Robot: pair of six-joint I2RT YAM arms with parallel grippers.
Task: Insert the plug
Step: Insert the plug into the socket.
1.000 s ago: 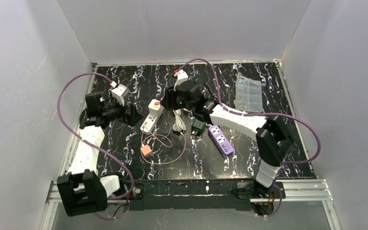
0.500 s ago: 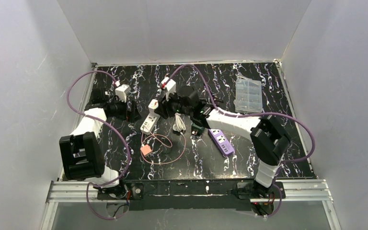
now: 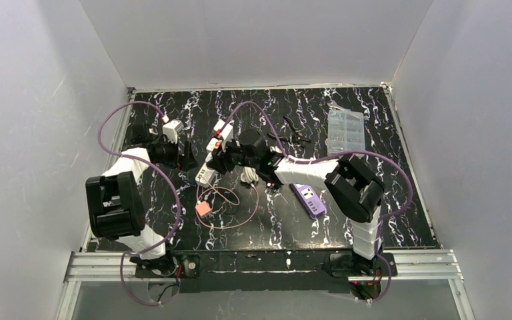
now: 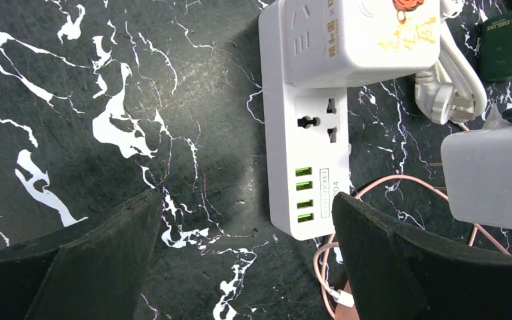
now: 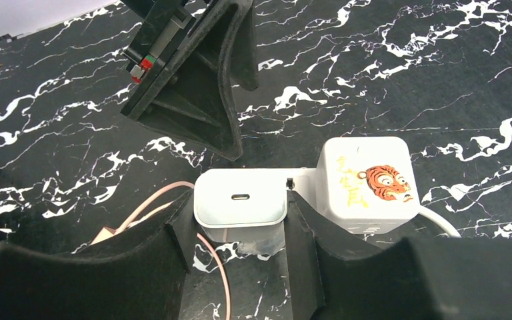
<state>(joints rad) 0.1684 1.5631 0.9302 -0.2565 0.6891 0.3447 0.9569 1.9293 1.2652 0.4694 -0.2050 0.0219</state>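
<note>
The plug is a white charger block [image 5: 240, 200] with a USB-C port. My right gripper [image 5: 240, 215] is shut on its sides and holds it beside a tiger-print cube adapter [image 5: 368, 183] that sits on the white power strip [image 4: 310, 160]. The strip's universal socket [image 4: 317, 121] is bare, with green USB ports [image 4: 305, 193] below it. In the left wrist view the charger [image 4: 490, 177] hangs blurred to the right of the strip. My left gripper [image 4: 247, 223] is open, low over the table just left of the strip's end. From above, the right gripper [image 3: 216, 161] is over the strip [image 3: 204, 175].
A pink cable [image 3: 230, 207] loops on the black marble table [image 3: 387, 213] in front of the strip. A coiled white cord [image 3: 248, 175], a purple power strip [image 3: 307, 195] and a green adapter [image 4: 510, 40] lie to the right. A clear plastic box [image 3: 345, 130] sits at the back right.
My right gripper has carried the charger left and forward, from the table's middle to over the white strip. The left arm has folded back while its gripper stayed beside the strip.
</note>
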